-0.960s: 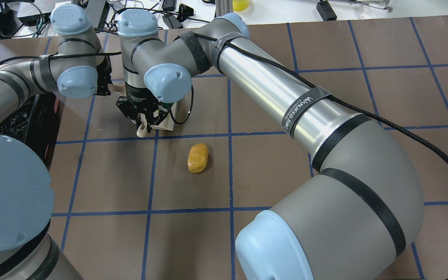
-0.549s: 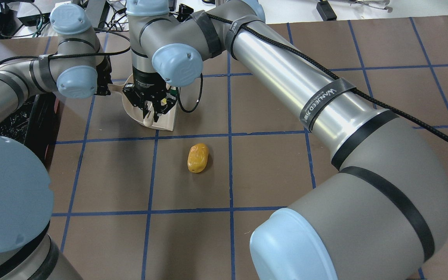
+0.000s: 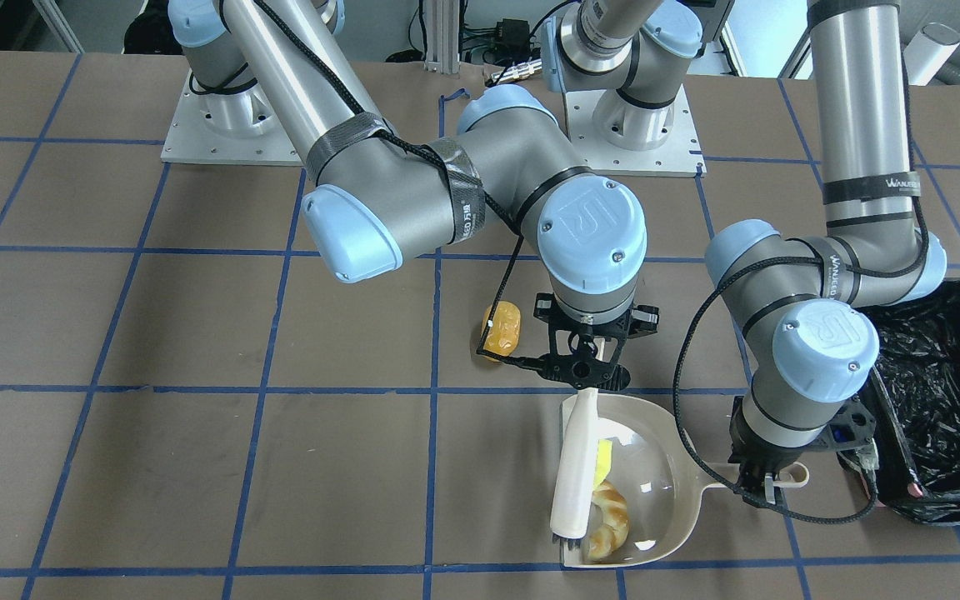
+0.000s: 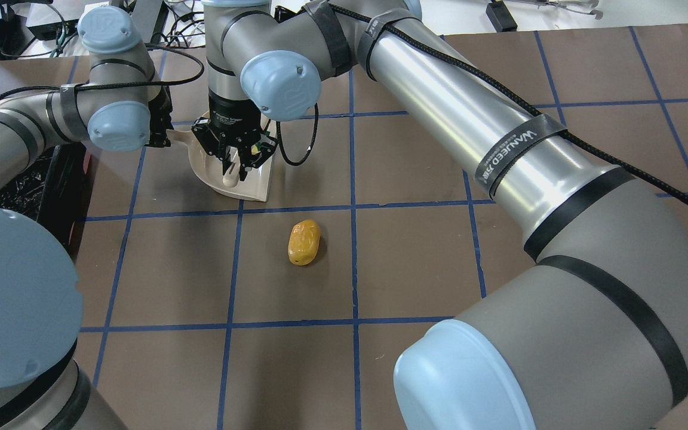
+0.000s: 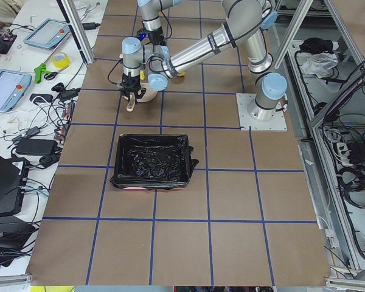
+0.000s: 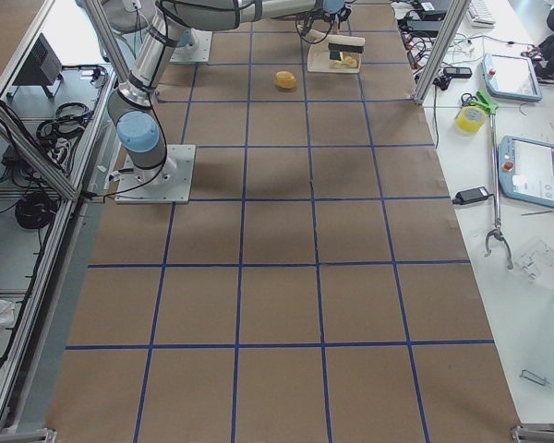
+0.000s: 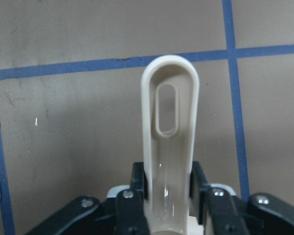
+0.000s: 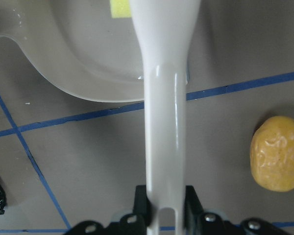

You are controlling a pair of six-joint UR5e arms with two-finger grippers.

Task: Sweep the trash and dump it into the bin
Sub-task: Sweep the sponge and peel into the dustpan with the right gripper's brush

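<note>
Exterior front-facing, trash in pan: the croissant-like piece (image 3: 607, 521) and the yellow sponge wedge (image 3: 603, 461) both lie inside the beige dustpan (image 3: 655, 467). They sit close against the brush (image 3: 573, 475), and the sponge is partly hidden behind it.
Oval lump: the golden-brown oval lump (image 3: 502, 329) lies alone on the table (image 3: 197, 333), outside the pan. It is on the robot's side of a blue tape line (image 3: 322, 389), with the pan on the far side. In the right wrist view it sits beside the brush handle, clearly apart from it.
Brush: the beige head lies along the pan's straight open mouth. The handle sticks out over the pan's edge toward the robot.
Right claw (image 3: 584, 382): both fingers are closed on the end of the brush handle, which the wrist view shows pinched between them.
Left claw (image 3: 759, 490): clamped on the dustpan's handle. The wrist view shows the slotted handle end projecting beyond the fingers.
Dustpan contact: low over the table; cannot tell whether its floor touches.
Bin (image 3: 947, 392): a box lined with a crinkled black bag, on the table to the robot's left. It stands just beside the left arm's wrist, near the pan's handle.
</note>
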